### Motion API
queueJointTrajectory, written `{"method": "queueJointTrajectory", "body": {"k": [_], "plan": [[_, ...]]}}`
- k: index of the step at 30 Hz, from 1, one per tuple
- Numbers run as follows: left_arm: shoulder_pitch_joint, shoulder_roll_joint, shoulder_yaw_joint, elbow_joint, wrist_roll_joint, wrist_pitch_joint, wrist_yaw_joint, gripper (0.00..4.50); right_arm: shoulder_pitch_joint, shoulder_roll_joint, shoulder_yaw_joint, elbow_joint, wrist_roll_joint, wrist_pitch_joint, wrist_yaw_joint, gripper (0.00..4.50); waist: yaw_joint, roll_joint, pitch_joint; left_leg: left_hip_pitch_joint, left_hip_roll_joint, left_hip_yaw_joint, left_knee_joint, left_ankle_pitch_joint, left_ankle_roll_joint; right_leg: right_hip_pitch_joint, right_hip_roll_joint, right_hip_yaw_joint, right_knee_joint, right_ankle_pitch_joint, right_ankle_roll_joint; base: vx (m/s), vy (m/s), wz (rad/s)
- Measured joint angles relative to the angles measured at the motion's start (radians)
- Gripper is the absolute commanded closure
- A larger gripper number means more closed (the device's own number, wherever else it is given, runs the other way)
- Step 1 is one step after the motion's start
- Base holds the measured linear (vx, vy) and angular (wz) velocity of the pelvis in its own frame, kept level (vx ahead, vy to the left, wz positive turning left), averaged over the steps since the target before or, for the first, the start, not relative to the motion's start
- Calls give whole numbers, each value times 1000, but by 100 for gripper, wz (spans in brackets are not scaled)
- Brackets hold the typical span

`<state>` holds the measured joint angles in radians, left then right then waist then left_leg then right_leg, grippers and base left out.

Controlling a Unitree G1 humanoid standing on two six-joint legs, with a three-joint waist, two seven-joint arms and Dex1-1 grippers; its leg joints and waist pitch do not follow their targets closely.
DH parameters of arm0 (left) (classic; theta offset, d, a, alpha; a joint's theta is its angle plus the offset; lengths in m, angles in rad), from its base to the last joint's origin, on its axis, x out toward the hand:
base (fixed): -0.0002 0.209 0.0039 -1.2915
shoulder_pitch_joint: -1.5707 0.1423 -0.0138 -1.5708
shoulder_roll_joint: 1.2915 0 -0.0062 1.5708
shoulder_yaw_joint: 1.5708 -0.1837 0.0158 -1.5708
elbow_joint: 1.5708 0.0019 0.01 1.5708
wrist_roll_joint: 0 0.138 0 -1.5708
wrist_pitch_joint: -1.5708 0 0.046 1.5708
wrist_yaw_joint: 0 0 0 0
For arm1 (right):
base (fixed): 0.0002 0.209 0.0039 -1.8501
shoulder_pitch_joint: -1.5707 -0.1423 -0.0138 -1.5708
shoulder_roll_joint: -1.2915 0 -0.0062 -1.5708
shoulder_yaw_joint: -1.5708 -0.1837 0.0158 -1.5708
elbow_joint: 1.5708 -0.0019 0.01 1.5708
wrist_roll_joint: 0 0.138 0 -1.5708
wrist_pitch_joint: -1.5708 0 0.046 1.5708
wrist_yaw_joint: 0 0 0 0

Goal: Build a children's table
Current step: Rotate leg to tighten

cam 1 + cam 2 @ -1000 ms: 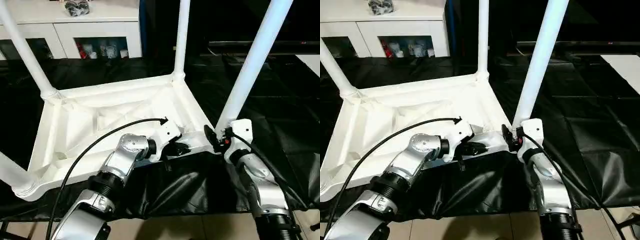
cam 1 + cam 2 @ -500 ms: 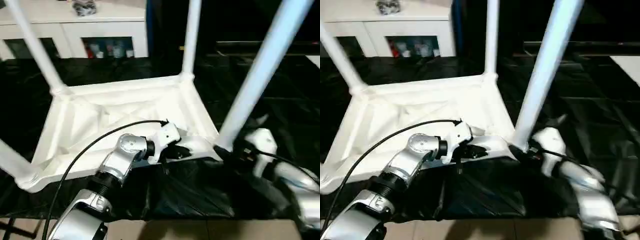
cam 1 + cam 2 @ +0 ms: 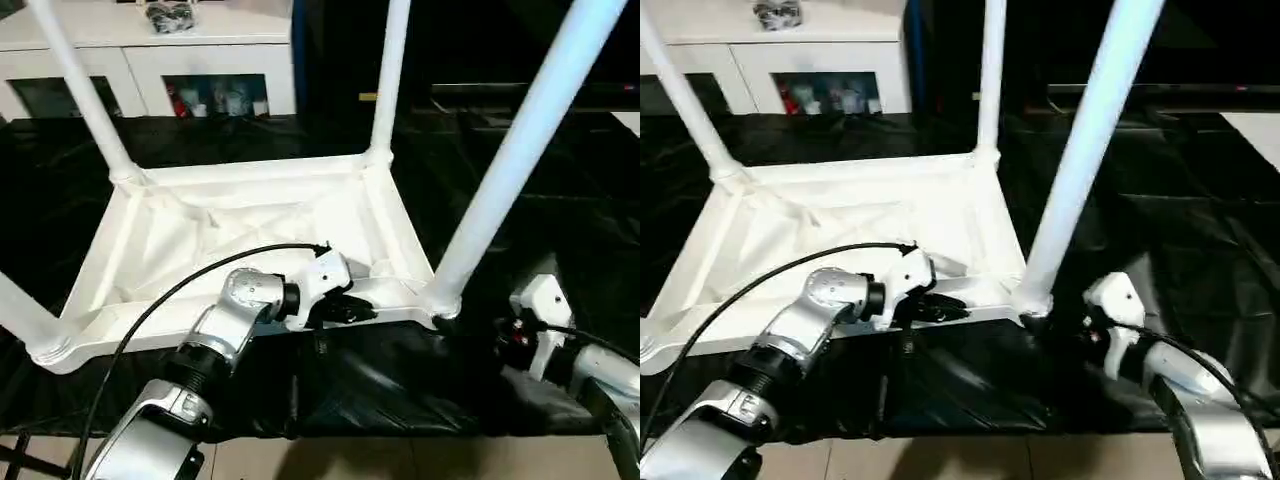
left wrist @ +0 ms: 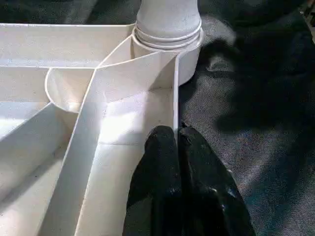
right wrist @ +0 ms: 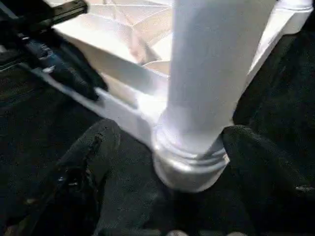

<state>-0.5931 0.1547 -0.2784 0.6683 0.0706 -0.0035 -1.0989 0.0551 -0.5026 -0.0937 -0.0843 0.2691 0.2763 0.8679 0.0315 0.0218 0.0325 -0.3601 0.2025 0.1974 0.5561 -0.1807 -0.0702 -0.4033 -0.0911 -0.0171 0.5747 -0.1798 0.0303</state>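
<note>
1. Black sheeting (image 3: pixel 560 200) covers the work table, with a white cabinet (image 3: pixel 200 60) behind, its top edge cut off.
2. The children's table (image 3: pixel 240 230) lies upside down on the sheet, and its legs run out of frame above.
3. Left gripper (image 3: pixel 352 312): forearm angled in, jaws pressed together, pinching the near rim of the tabletop.
4. Near right leg (image 3: pixel 510 170) stands in its corner socket (image 4: pixel 167 37).
5. Right gripper (image 3: pixel 1080 325) is just beside that leg, forearm low, with jaws spread either side of its base, not touching.
</note>
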Motion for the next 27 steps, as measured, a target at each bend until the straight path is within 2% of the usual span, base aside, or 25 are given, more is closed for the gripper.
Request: {"method": "queueJointTrajectory", "body": {"k": [4,8,12,13,14,16,18,20,23,27], "plan": [[-6,5,9,25,-4,-12,2,450,-5,16,22,-2,-5,-2,-10,6,-5,2,-1,2,1,0,2,0,0,0,0,0,3,0,0,0,0,0],[-10,14,28,44,-13,-18,17,450,-51,75,53,11,-14,11,-55,2,-27,4,-1,2,1,-1,3,0,0,-1,1,0,3,0,0,0,0,0],[-14,30,42,51,-16,-26,25,450,-91,106,88,5,-32,52,-96,2,-37,7,-3,1,1,-1,5,0,0,-1,1,1,3,1,-1,0,0,0],[-14,33,48,51,-16,-24,26,423,-101,113,97,4,-41,59,-107,1,-39,6,-3,1,1,-1,5,0,0,-1,1,1,3,1,-1,0,0,0],[-14,35,52,52,-16,-21,27,423,-111,126,103,4,-49,66,-122,1,-41,6,-3,1,1,-1,5,0,0,-1,1,0,3,2,-3,0,0,0],[-10,36,75,52,-35,-20,27,393,-132,159,109,5,-58,85,-150,0,-47,6,-1,-2,1,0,5,0,0,-4,1,0,3,5,-7,0,0,0],[-6,38,89,33,-61,-13,27,382,-155,178,145,4,-76,89,-166,0,-52,1,2,-8,4,-1,6,0,0,-10,3,0,4,7,-10,0,0,0],[-6,36,87,20,-69,-16,29,368,-177,194,182,4,-90,91,-179,0,-53,0,2,-9,5,-1,7,0,0,-15,4,-1,4,8,-12,0,0,0],[-6,36,72,28,-57,-33,37,332,-218,221,219,25,-118,88,-214,0,-49,3,4,-9,5,0,7,1,1,-16,4,-1,4,8,-12,0,0,0],[-5,40,62,58,-36,-44,48,309,-280,222,200,74,-145,62,-261,0,-30,6,6,-10,4,0,10,0,-1,-14,3,-1,4,8,-13,0,0,0]]}}
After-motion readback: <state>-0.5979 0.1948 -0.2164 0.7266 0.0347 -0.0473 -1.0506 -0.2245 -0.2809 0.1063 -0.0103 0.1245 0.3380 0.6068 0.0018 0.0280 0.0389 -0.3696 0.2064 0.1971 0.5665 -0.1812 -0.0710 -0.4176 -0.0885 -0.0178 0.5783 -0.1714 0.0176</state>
